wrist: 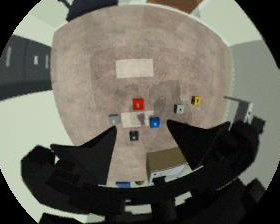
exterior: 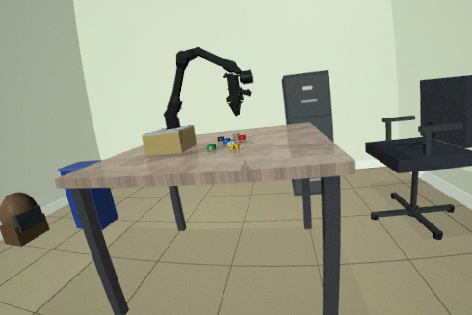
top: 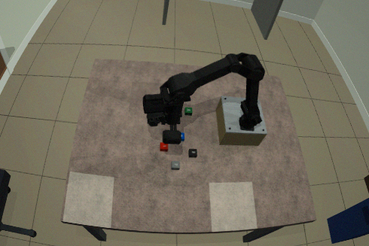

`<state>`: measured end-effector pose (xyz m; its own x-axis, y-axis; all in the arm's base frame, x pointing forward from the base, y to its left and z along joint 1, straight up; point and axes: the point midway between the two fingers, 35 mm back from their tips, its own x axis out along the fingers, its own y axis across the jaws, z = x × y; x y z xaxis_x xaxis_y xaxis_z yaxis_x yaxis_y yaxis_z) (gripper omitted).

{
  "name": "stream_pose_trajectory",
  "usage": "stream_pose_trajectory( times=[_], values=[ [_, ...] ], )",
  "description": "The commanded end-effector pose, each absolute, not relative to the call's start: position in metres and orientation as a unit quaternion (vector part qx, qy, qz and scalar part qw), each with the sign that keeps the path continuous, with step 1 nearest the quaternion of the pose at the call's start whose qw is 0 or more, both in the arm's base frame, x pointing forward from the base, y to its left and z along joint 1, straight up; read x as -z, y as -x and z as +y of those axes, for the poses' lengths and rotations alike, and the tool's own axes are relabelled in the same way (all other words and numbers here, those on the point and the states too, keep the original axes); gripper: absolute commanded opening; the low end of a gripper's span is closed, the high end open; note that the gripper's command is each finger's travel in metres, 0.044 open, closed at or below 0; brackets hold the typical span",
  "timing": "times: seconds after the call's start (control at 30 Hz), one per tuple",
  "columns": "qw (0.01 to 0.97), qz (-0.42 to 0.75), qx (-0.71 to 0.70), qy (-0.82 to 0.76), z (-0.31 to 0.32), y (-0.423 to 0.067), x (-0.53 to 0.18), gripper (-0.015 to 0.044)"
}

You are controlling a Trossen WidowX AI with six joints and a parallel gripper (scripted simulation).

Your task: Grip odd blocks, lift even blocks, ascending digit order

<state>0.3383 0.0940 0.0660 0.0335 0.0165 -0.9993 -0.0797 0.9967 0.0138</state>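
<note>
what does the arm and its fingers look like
One matte black jointed arm of blocky links, mounted on a grey-topped tan box base. Its black gripper ends in two tapering dark fingers. No cables or markings show.

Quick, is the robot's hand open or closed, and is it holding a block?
Gripper: open, holding nothing; it hangs high above the blocks with its jaws spread.
</note>
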Motion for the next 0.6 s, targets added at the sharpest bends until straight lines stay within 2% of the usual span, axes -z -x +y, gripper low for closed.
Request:
stream_pose_trajectory(
  times=[0.0,0.1,0.23,0.57],
  values=[
    [0.718,0.695,-0.021,0.013,0.094,-0.335,-0.065,0.04],
    [0.718,0.695,-0.021,0.013,0.095,-0.337,-0.051,0.04],
    [0.718,0.695,-0.021,0.013,0.095,-0.338,0.013,0.04],
    [0.718,0.695,-0.021,0.013,0.095,-0.338,0.019,0.04]
  ],
)
